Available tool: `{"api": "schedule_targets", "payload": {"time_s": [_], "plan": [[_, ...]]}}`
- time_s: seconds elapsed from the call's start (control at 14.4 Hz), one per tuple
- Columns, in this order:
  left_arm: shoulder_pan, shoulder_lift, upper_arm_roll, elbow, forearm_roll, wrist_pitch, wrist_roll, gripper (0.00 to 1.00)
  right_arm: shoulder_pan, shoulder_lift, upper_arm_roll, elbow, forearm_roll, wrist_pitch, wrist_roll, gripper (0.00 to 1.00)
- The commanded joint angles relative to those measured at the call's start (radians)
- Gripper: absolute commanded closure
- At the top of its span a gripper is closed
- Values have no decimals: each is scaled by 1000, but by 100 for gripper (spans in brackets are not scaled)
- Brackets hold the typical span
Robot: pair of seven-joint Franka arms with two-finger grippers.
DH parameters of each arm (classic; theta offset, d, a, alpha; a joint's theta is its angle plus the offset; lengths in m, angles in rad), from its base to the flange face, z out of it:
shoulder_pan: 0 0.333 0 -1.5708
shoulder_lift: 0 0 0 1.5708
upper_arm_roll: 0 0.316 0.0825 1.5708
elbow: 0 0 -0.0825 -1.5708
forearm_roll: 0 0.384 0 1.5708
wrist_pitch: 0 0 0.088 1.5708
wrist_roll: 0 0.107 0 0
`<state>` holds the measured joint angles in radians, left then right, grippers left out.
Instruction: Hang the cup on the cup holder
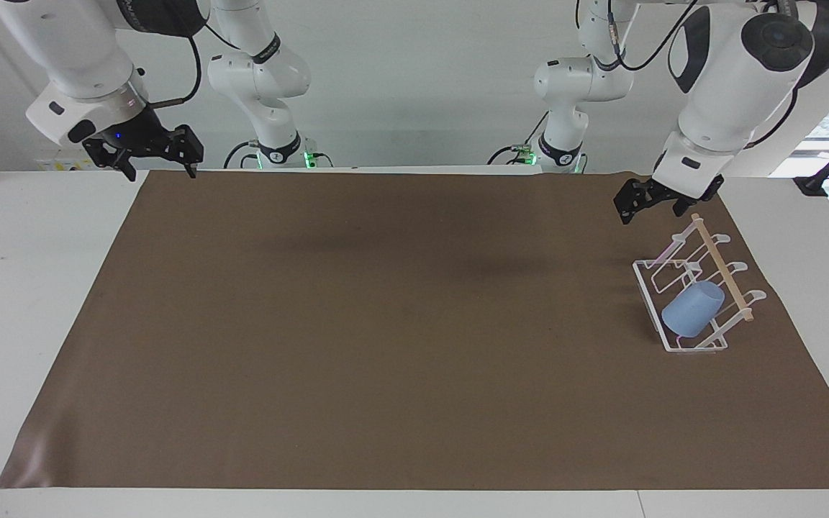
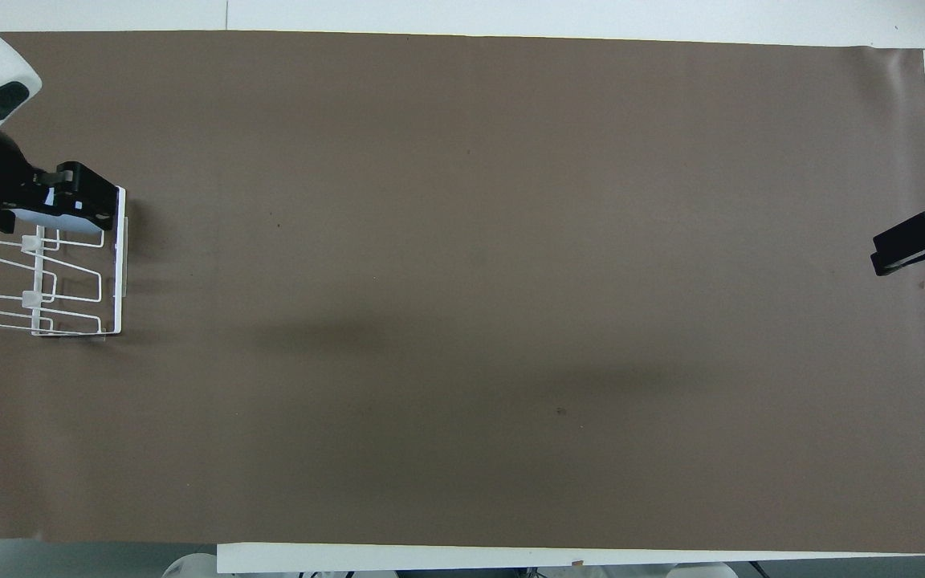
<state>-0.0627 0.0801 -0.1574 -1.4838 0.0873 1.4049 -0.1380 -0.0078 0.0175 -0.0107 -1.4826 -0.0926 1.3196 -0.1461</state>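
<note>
The light blue cup (image 1: 693,308) lies tilted on a prong of the white wire cup holder (image 1: 648,302) at the left arm's end of the table. A wooden dowel (image 1: 722,267) runs across the holder's top. My left gripper (image 1: 650,212) hangs open and empty in the air, clear of both. From overhead the left gripper (image 2: 69,197) covers most of the cup (image 2: 33,214) at the end of the cup holder (image 2: 120,265) farther from the robots. My right gripper (image 1: 161,171) waits open and empty over the middle of the mat's edge at the right arm's end, and the right gripper (image 2: 904,249) shows at the overhead view's edge.
A brown mat (image 1: 386,324) covers most of the white table (image 1: 26,288). The holder stands on the mat near its edge at the left arm's end.
</note>
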Motion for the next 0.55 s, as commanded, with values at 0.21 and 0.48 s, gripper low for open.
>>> {"api": "schedule_targets", "payload": {"time_s": [0.21,0.48], "plan": [[127,10,6,56,-90,-67,172,0,-1,-10,-2,-2,4,-14,6,0],[127,10,2,54,-98,-43,172,0,-1,-10,-2,-2,4,-14,6,0]]}}
